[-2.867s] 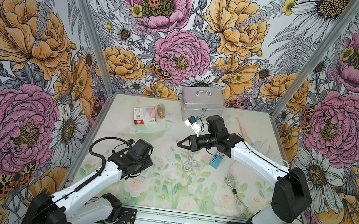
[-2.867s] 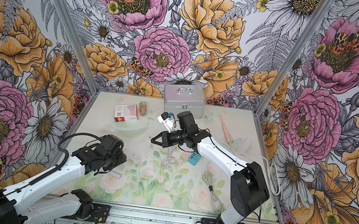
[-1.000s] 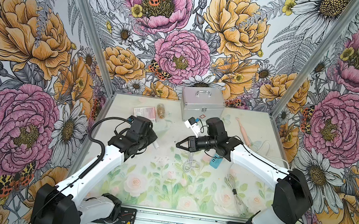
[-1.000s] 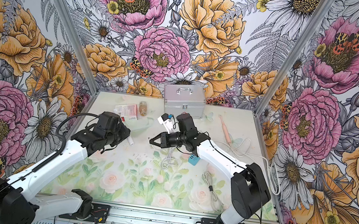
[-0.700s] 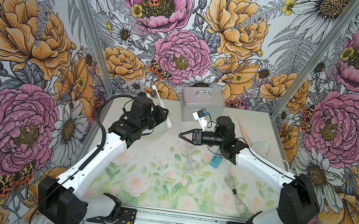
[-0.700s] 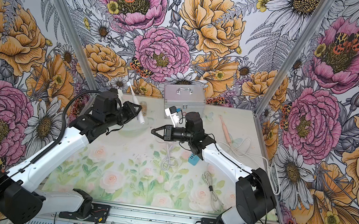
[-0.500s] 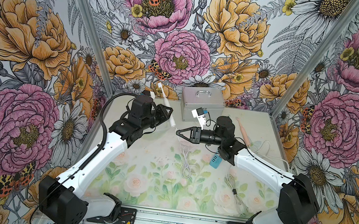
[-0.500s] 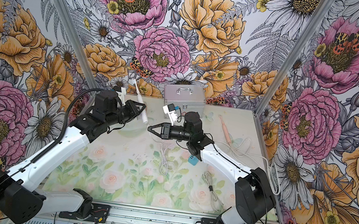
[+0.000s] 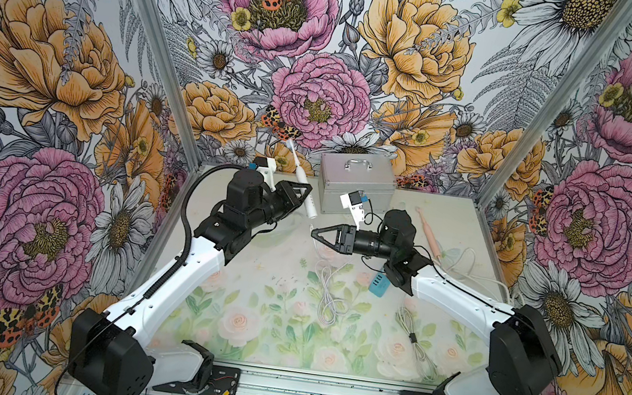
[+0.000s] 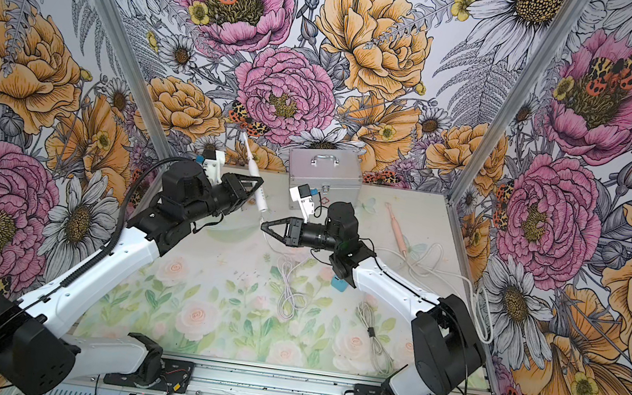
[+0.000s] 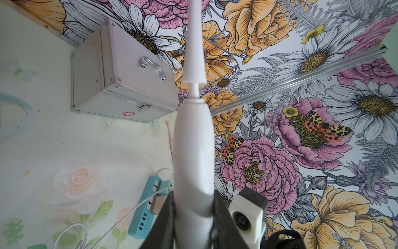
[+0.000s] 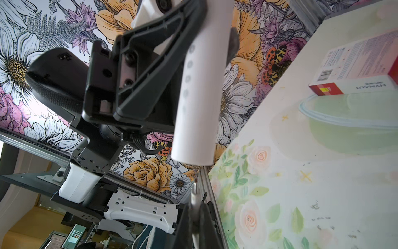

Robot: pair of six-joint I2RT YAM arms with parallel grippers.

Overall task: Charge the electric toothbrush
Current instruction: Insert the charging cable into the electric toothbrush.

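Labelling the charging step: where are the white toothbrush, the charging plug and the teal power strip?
white toothbrush (image 11: pixel 193 151), left wrist view, middle of its handle.
charging plug (image 12: pixel 194 194), right wrist view, its thin metal tip.
teal power strip (image 9: pixel 378 286), in a top view, its top face.

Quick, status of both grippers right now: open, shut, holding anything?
Left gripper: jaws closed on the electric toothbrush, gripped by its handle.
Right gripper: jaws shut on the charging cable plug.

A silver case (image 9: pixel 355 187) stands at the back; a red-and-white box (image 12: pixel 355 71) lies beside a clear bowl (image 12: pixel 344 138).
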